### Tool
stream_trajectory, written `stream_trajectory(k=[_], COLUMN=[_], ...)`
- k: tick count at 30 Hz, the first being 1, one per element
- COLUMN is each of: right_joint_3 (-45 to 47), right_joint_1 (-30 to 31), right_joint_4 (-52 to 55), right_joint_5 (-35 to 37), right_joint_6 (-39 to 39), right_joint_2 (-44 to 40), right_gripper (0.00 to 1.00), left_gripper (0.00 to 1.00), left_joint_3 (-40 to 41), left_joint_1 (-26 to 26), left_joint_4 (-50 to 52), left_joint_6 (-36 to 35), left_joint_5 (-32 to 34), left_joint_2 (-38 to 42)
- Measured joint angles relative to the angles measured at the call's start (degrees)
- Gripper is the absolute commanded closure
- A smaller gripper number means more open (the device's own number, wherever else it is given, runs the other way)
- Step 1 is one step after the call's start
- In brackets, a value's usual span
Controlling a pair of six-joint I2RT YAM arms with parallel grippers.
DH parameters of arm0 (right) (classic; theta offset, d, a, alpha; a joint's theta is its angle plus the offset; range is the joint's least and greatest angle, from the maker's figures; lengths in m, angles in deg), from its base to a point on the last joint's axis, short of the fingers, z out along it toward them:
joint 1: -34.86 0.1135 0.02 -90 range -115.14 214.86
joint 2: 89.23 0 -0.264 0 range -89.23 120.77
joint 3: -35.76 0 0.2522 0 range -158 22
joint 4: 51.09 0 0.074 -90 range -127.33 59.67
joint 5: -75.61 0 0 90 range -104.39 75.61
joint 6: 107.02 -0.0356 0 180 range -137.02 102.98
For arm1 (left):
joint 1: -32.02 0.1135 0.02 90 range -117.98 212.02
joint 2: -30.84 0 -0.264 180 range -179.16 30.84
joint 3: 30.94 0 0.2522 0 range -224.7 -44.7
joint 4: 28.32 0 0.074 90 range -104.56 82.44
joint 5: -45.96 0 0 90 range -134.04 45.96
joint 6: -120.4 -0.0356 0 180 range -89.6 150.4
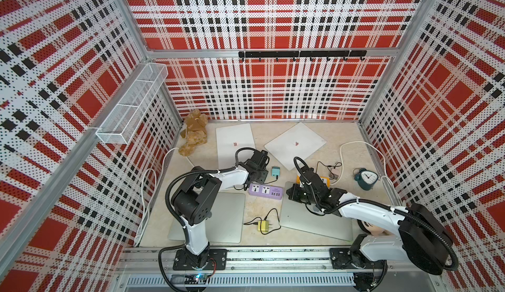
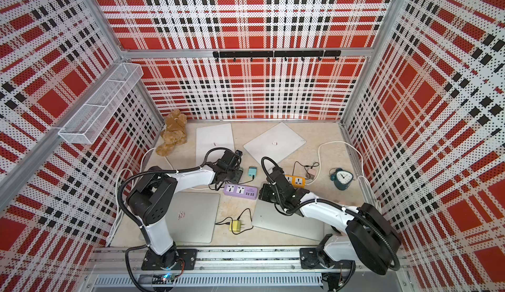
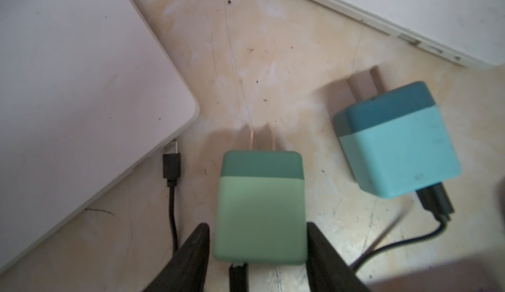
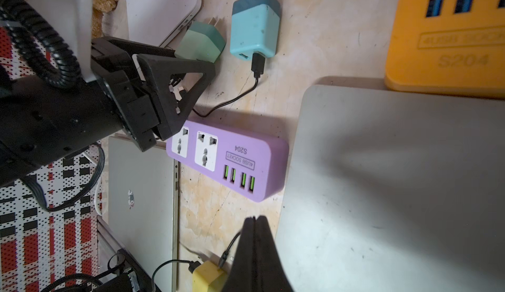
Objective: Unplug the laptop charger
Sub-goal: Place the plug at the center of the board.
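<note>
1. Roughly mid-counter, the green charger (image 3: 261,208) lies flat on the stained beige counter (image 3: 259,44), just beyond the purple power strip (image 4: 226,159). In both top views the left arm hides it.
2. It is a small rounded block in two tones, with a darker green band at the prong end and a paler green body behind. Two thin metal prongs stick out of the dark end, pointing away from the gripper and lying bare above the counter.
3. The left gripper (image 3: 258,226) straddles the charger's rear half with its jaws apart. One finger (image 3: 319,249) sits against the block's side, while the opposite one stands off it, with a strip of counter showing between.
4. Something black, seemingly a cable plug, sits at the charger's back end between the fingers.
5. To the left, a black cable plug (image 3: 171,165) lies at the edge of a closed white laptop (image 3: 82,85). Its bare metal tip reaches the laptop's side; whether it sits in the port I cannot tell.
6. Just right of the green charger, and apart from it, lies a blue charger (image 1: 276,171). It has the same two-tone build, and a black cable is plugged into its near end.
7. The right gripper (image 4: 254,219) has its fingers pressed flat together. It hangs by the corner of a grey laptop (image 4: 396,181), on the near right of the power strip.
</note>
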Motion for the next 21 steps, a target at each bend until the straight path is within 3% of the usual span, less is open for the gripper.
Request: stream_trajectory(k=[6, 9, 14, 18, 21], right_joint_3=[0.0, 0.0, 0.0, 0.0, 0.0], right_joint_1=[0.0, 0.0, 0.0, 0.0, 0.0], right_joint_4=[0.0, 0.0, 0.0, 0.0, 0.0], right_joint_5=[0.0, 0.0, 0.0, 0.0, 0.0], right_joint_6=[0.0, 0.0, 0.0, 0.1, 0.1], right_joint_2=[0.1, 0.2, 0.2, 0.2, 0.2], right_gripper=[1.0, 1.0, 1.0, 1.0, 1.0], left_gripper=[0.33, 0.25, 0.24, 0.3, 0.43], left_joint_3=[0.0, -0.4, -1.4, -1.5, -1.9], left_joint_1=[0.0, 0.0, 0.0, 0.0, 0.0], left_joint_4=[0.5, 0.9, 1.1, 1.5, 1.9], left_joint_6=[0.2, 0.3, 0.3, 0.6, 1.2], left_joint_5=[-0.2, -0.5, -0.7, -0.8, -0.9], left_joint_2=[0.9, 1.9, 3.1, 4.1, 5.1])
